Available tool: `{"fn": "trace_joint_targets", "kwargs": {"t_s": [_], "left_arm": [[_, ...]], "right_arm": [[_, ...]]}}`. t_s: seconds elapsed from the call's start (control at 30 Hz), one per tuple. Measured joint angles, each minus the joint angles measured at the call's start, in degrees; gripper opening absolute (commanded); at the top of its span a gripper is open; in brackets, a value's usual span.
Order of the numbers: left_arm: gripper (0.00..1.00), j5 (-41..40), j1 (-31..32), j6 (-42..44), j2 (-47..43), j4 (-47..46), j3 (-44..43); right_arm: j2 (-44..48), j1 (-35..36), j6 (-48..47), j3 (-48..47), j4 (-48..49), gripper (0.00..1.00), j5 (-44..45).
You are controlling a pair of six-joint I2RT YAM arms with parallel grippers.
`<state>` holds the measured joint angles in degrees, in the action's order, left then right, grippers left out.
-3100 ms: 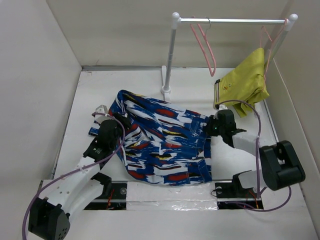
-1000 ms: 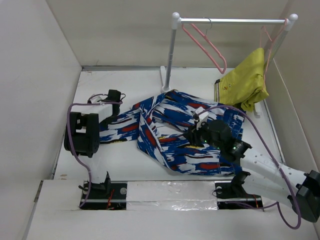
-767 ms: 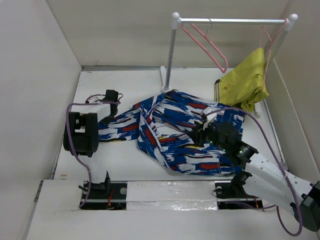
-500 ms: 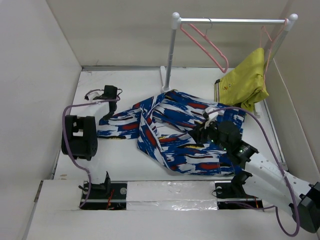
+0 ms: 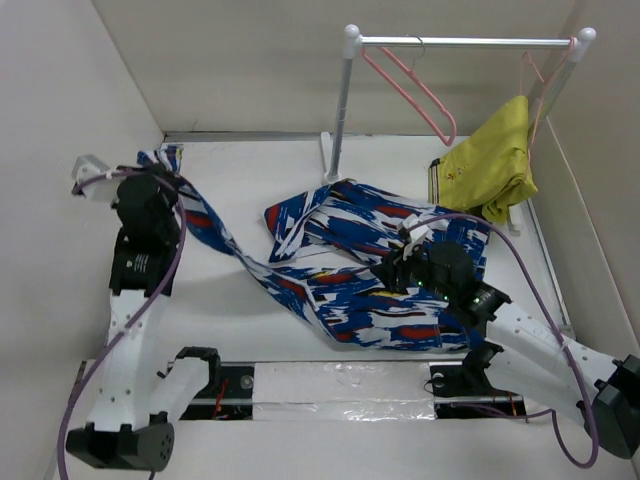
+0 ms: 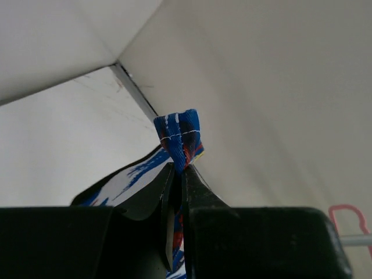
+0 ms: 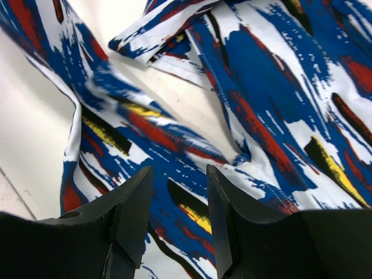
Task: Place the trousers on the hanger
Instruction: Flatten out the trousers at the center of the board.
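Note:
The trousers [image 5: 370, 270], blue with white, red and yellow splashes, lie crumpled at mid-table. One leg stretches up to the far left. My left gripper [image 5: 150, 168] is raised by the left wall, shut on that leg's end. In the left wrist view a blue fabric fold [image 6: 179, 135] sticks out above the closed left gripper [image 6: 179, 170]. My right gripper [image 5: 396, 270] stands open just over the trousers' middle; the right wrist view shows the open right gripper [image 7: 179, 174] with the trousers [image 7: 261, 110] beneath it. The pink hanger [image 5: 412, 92] hangs bare on the rail.
A white rack post [image 5: 338, 120] with a silver rail [image 5: 470, 42] stands at the back. A second pink hanger carries a yellow-green garment [image 5: 492, 165] at the right end. White walls [image 5: 60, 150] close in left, right and behind. Both arm bases sit at the near edge.
My left gripper closed on the trouser leg's end, then rose and swung to the far left, drawing the leg out behind it. The right gripper stayed over the trousers.

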<state>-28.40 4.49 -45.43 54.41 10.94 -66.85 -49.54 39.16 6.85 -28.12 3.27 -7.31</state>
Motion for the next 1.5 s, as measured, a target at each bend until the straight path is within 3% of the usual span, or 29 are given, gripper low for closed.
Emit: {"fn": "trace_joint_targets", "kwargs": {"t_s": [0.27,0.37,0.4,0.5,0.63,0.87,1.1,1.2,1.3,1.4,1.5], "left_arm": [[0.0,-7.3,-6.0,-8.4,-9.9,0.1,23.6],[0.0,-8.2,-6.1,-10.1,-10.8,3.3,25.6],[0.0,-9.1,-6.1,-10.7,-11.5,4.2,25.3],[0.0,-12.3,-6.1,-11.9,-13.6,8.6,22.0],[0.0,-17.4,-6.1,-11.7,-19.4,11.6,19.6],[0.38,-24.4,-6.1,-9.9,-27.3,15.8,19.6],[0.37,-27.3,-6.1,-6.3,-31.8,16.7,19.2],[0.27,-24.7,-6.2,-3.6,-32.0,13.7,18.9],[0.23,-15.9,-6.3,0.1,-28.3,8.8,19.0],[0.21,-3.4,-5.1,2.2,-18.5,1.7,19.1],[0.24,4.0,1.7,3.4,-3.6,-4.8,18.4]], "right_arm": [[0.5,1.4,0.0,0.0,-0.3,0.44,0.2],[-0.7,3.4,-0.3,0.0,0.5,0.06,-1.1],[-1.9,4.7,-0.2,-0.2,0.8,0.0,-1.7],[-7.2,9.7,0.0,-1.6,1.6,0.0,-1.8],[-14.7,14.8,0.0,-4.0,2.9,0.07,-1.7],[-20.5,17.6,0.0,-5.9,4.5,0.11,-1.0],[-16.7,17.6,-0.9,-5.9,1.4,0.1,6.2],[-14.8,17.1,-1.1,-5.9,0.7,0.04,8.5],[-13.2,16.5,-1.0,-5.9,0.2,0.0,10.4],[-11.8,14.8,-0.9,-5.9,0.1,0.0,11.8],[-10.2,12.8,-0.6,-5.9,-0.7,0.0,13.2]]}}
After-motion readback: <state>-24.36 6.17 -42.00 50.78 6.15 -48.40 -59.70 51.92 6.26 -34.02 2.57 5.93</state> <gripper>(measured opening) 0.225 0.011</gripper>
